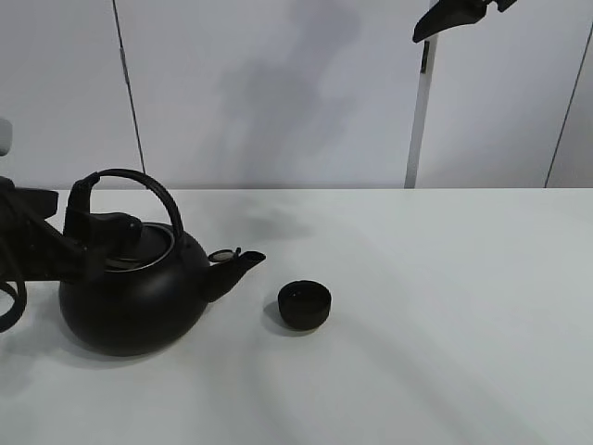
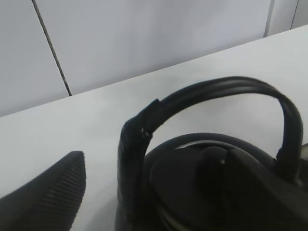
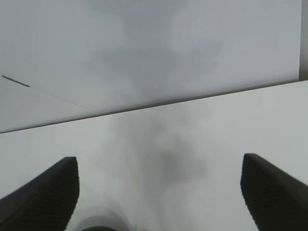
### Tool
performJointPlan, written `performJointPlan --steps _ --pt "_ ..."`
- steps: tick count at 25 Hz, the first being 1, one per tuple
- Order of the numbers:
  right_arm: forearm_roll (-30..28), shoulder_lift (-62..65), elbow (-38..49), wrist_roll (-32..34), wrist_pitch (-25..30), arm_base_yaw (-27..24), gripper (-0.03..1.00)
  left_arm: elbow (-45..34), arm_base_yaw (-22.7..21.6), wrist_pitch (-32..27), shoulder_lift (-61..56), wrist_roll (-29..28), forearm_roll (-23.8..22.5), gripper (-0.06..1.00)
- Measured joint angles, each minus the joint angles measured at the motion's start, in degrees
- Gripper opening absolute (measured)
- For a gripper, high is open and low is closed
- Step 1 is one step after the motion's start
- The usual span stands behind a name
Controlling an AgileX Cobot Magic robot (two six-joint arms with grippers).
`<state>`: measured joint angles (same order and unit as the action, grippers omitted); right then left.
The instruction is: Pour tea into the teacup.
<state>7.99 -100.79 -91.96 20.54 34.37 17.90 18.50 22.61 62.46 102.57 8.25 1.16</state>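
The big black kettle [image 1: 134,297] with an arched handle [image 1: 153,190] stands on the white table at the left, with its spout pointing right. The small matte-black teacup [image 1: 305,304] sits just right of the spout, upright and apart from it. My left gripper [image 1: 93,221] is at the left foot of the handle, above the lid. In the left wrist view one ribbed finger [image 2: 48,202] is beside the handle [image 2: 144,130] with a gap of table between them; the other finger is hidden. My right gripper [image 3: 159,192] is open and empty, with both fingers spread wide over bare table.
A white table [image 1: 445,306] runs back to a pale panelled wall. A white post [image 1: 417,120] stands at the back right, with a dark shape [image 1: 454,19] at its top. A blurred dark round edge [image 3: 98,226] shows at the bottom of the right wrist view.
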Motion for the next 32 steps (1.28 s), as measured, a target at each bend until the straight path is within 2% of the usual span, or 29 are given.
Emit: performJointPlan --steps 6,17,32 --pt "0.0 0.0 0.0 0.0 0.0 0.0 0.63 -1.8 0.0 2.6 0.0 0.0 0.0 0.57" --pt "0.0 0.0 0.0 0.0 0.0 0.0 0.63 -3.1 0.0 2.7 -0.1 -1.6 -1.2 0.57" --pt "0.0 0.0 0.0 0.0 0.0 0.0 0.63 -3.7 0.0 1.7 -8.2 -1.8 -1.2 0.57"
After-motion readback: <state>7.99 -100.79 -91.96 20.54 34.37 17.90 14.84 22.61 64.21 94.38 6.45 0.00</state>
